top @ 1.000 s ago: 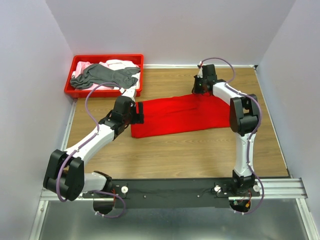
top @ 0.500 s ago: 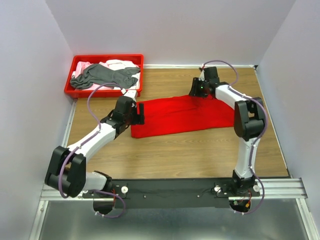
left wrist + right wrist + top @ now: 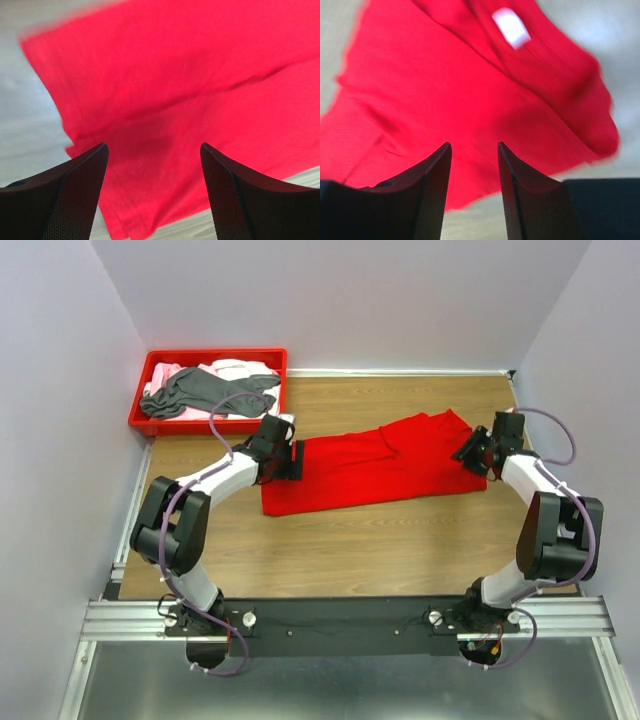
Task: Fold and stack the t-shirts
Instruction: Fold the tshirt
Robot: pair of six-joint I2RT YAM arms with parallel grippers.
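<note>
The bright red t-shirt (image 3: 375, 462) lies folded into a long strip across the middle of the table. My left gripper (image 3: 290, 460) hovers open over its left end, and in the left wrist view (image 3: 153, 146) only red cloth (image 3: 175, 85) shows between the jaws. My right gripper (image 3: 470, 453) is open at the shirt's right end. In the right wrist view (image 3: 474, 145) it is above the cloth's near edge (image 3: 445, 85), with the white neck label (image 3: 511, 27) farther ahead. A dark grey shirt (image 3: 205, 390) and pale pink/white shirts (image 3: 235, 367) lie in the tray.
The red plastic tray (image 3: 200, 425) stands at the back left corner against the left wall. Walls close in the table at the back and on both sides. Bare wood shows in front of the red shirt.
My right gripper has swung from the shirt's back middle to its right end. My left gripper has shifted right and back onto the left end. The shirt's right part now spreads farther back.
</note>
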